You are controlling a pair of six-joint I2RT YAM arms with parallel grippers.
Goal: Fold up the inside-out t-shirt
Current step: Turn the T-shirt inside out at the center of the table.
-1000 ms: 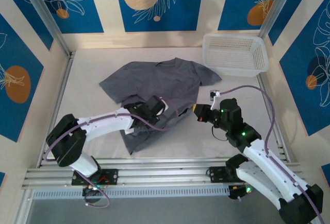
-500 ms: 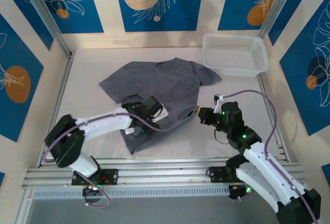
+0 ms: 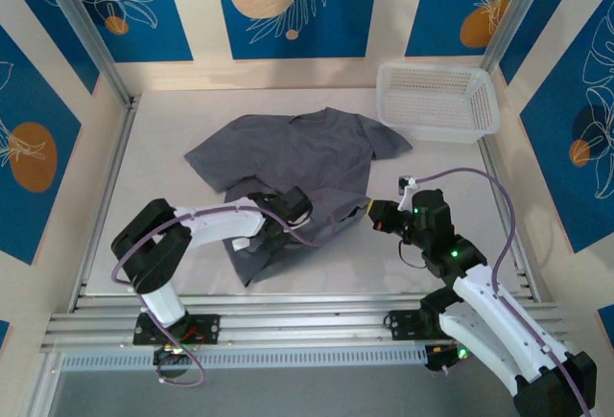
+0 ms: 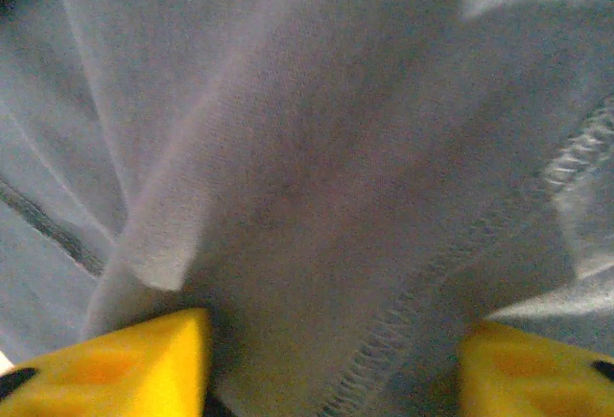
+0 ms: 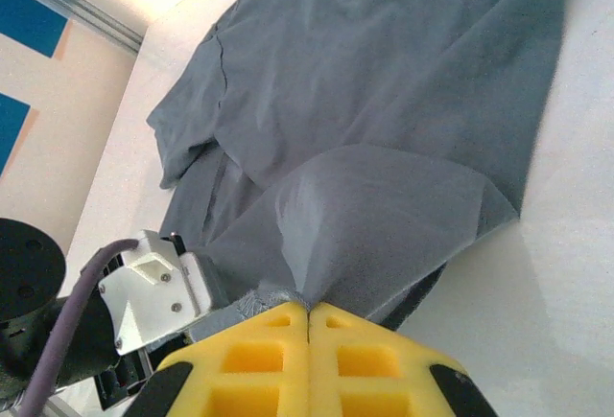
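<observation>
— Where's the shirt (image 3: 297,153)?
— Rumpled mid-table (image 3: 163,149), its near hem bunched.
— And the claws?
— The right gripper (image 5: 308,313) is clenched on a raised fold at the hem, seemingly to hold it taut. The left gripper (image 4: 331,359) is released, pads (image 4: 115,355) astride a seam (image 4: 413,321), probably for a fresh hold.

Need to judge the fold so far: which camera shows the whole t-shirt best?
Top external: almost all of the t-shirt lies in frame on the table, near edge bunched. The left wrist view gives a close-up of cloth and stitching; the right wrist view shows most of it, cropped at the top.
</observation>
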